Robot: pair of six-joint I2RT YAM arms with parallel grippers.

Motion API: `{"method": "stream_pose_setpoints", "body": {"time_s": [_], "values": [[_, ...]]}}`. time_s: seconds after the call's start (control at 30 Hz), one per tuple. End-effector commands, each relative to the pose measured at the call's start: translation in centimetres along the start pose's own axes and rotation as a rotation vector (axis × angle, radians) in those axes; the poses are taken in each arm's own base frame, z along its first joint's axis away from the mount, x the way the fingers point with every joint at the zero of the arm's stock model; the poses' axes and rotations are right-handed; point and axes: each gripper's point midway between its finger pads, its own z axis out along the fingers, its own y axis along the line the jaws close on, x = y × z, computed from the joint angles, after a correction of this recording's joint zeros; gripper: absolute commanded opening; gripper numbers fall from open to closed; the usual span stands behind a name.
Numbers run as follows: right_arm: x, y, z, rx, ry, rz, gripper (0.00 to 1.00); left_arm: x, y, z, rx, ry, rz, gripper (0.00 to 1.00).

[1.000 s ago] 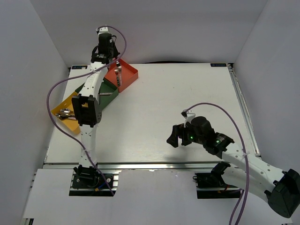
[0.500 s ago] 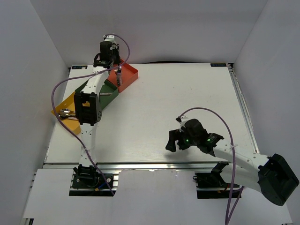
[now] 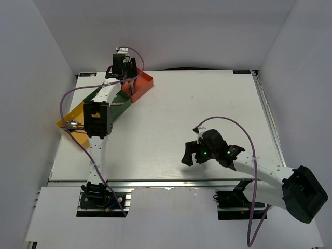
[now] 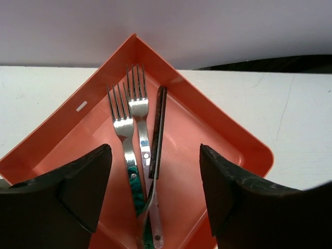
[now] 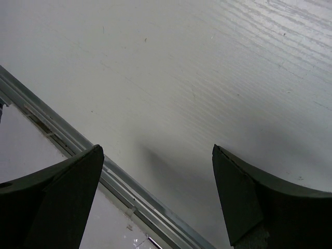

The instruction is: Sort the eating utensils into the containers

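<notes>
Fingertips are too small to read in the top external view. The left gripper (image 3: 124, 66) hangs over the red-orange tray (image 3: 144, 83) at the upper left of the frame. The right gripper (image 3: 191, 155) sits low over bare table (image 3: 207, 104), right of centre. A dark green tray (image 3: 120, 96) and a yellow tray (image 3: 72, 114) run down-left from the red-orange one, each just beside the next. A shiny utensil (image 3: 72, 124) lies in the yellow one.

In the left wrist view the fingers (image 4: 78, 192) fill the bottom corners, spread wide with nothing held. Between them, in the red-orange tray, three pieces lie side by side. A teal-handled fork (image 4: 124, 132) and a silver fork (image 4: 139, 109) point their tines toward the top. The slim piece (image 4: 158, 129) is seen edge-on, and its kind cannot be told.

In the right wrist view the fingers (image 5: 57, 197) also stand apart and empty, above the white table. A metal rail (image 5: 119, 187) crosses the lower left.
</notes>
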Motion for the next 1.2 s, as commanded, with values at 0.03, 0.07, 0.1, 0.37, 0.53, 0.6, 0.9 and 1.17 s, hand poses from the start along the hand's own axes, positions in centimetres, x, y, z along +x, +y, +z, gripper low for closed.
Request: {"method": "stream_pose_setpoints", "body": {"time_s": [0.03, 0.07, 0.1, 0.37, 0.53, 0.6, 0.9, 1.17], "values": [[-2.6, 1.0, -0.6, -0.017, -0.072, -0.029, 0.89, -8.2, -1.3, -5.0, 0.031, -0.158, -0.053, 0.98], [-3.3, 0.9, -0.9, -0.002, -0.090, -0.035, 0.89, -9.5, -1.5, -6.2, 0.033, -0.181, -0.086, 0.98], [-3.2, 0.6, -1.1, 0.016, -0.087, -0.038, 0.89, -10.7, -1.6, -7.6, 0.031, -0.203, -0.106, 0.98], [-10.9, -1.9, -7.6, 0.323, -0.365, -0.023, 0.89, -12.4, 1.7, -25.4, -0.187, -0.225, -0.351, 0.98], [-14.1, -2.5, -13.8, 0.467, -0.487, -0.034, 0.89, -5.2, 6.4, -33.7, -0.412, -0.137, -0.302, 0.98], [-14.8, -2.8, -16.1, 0.517, -0.531, -0.039, 0.89, -2.5, 8.6, -37.2, -0.519, -0.120, -0.270, 0.98], [-14.8, -2.2, -20.7, 0.488, -0.667, -0.058, 0.89, 7.7, 11.2, -45.0, -0.549, -0.201, -0.295, 0.98], [-12.8, -2.9, -16.8, 0.456, -0.580, -0.042, 0.89, 4.2, 10.5, -50.4, -0.430, -0.468, -0.367, 0.98]]}}
